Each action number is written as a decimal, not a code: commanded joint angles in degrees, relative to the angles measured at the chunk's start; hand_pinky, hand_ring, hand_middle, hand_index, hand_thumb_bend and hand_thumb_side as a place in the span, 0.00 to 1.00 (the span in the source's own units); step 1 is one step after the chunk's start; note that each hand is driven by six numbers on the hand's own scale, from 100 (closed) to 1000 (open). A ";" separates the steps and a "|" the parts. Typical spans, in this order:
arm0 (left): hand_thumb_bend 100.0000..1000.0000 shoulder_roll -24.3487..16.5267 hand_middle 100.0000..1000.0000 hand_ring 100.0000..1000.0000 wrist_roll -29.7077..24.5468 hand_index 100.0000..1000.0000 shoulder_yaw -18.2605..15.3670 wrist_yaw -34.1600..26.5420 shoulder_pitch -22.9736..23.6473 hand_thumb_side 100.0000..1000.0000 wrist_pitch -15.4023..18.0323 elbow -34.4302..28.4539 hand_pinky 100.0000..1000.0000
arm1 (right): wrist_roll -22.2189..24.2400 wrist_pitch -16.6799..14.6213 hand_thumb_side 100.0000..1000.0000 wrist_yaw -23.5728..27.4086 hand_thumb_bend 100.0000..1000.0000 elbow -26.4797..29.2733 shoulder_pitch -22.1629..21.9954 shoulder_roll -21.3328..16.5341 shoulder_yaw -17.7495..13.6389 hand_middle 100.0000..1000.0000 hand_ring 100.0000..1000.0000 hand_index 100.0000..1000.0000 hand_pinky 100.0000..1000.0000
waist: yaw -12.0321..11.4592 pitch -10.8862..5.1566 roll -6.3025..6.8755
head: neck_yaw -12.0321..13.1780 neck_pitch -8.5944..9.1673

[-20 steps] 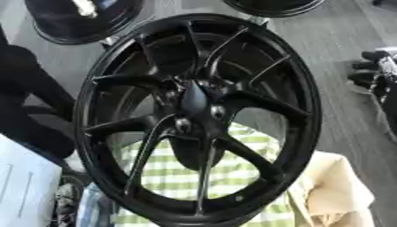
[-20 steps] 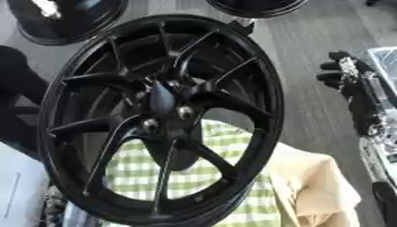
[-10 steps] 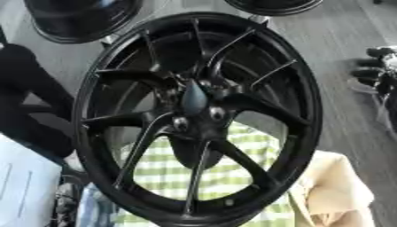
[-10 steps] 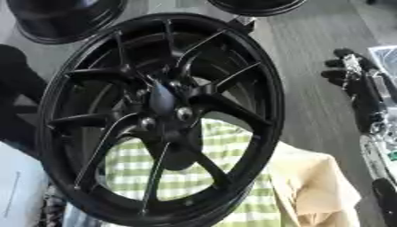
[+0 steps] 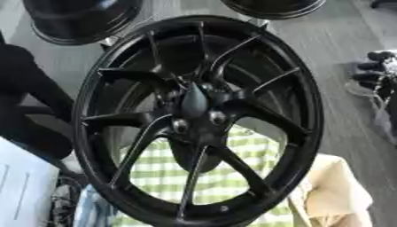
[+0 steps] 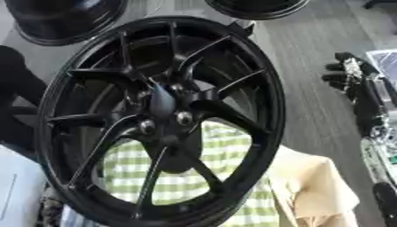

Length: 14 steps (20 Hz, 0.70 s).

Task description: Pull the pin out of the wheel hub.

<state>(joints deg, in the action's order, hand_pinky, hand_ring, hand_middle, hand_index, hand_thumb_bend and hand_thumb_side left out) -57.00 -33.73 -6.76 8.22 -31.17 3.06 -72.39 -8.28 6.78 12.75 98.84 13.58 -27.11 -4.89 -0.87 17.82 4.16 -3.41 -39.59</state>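
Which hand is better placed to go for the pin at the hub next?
Probably the right hand: it shows at the right edge, beside the wheel, fingers open and holding nothing. No left hand is in view. The hub lies to its left.

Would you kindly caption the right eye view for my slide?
Black spoked wheel standing over green checked cloth, the robot's right hand off to its right.

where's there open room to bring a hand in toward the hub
The grey floor between the black wheel and the right hand is bare. The upper edge is crowded by two other dark wheels; the checked cloth and beige fabric fill below.
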 commanded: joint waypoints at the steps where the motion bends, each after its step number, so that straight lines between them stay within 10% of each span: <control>1: 0.33 -1.50 0.77 0.83 -0.19 0.86 -1.10 0.18 -0.61 0.52 0.69 -0.47 0.87 | 0.10 -0.04 0.78 -0.03 0.00 1.54 0.40 -1.49 -0.38 0.67 0.69 0.82 0.83 | -0.06 -0.79 -0.04 | 0.23 0.95; 7: 0.01 -0.17 0.75 0.81 1.77 0.84 -1.00 -4.85 -1.42 0.49 1.45 -2.93 0.85 | 0.18 -0.02 0.77 0.27 0.00 1.57 0.62 -1.53 -0.37 0.67 0.69 0.82 0.83 | 0.16 -0.89 0.01 | 0.44 0.58; 14: 0.00 6.78 0.66 0.73 21.01 0.72 -0.75 -16.51 -2.11 0.60 -0.96 -11.89 0.76 | 0.33 -0.01 0.77 0.47 0.00 1.63 0.86 -1.27 -0.26 0.67 0.69 0.82 0.83 | 0.44 -0.87 -0.28 | 0.67 0.27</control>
<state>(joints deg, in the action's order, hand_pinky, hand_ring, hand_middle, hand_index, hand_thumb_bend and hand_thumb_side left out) -49.84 -16.07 -6.85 -6.26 -32.44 2.54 -82.04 -8.11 6.88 12.89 98.95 13.69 -27.11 -4.88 -0.39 17.82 4.01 -2.99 -39.63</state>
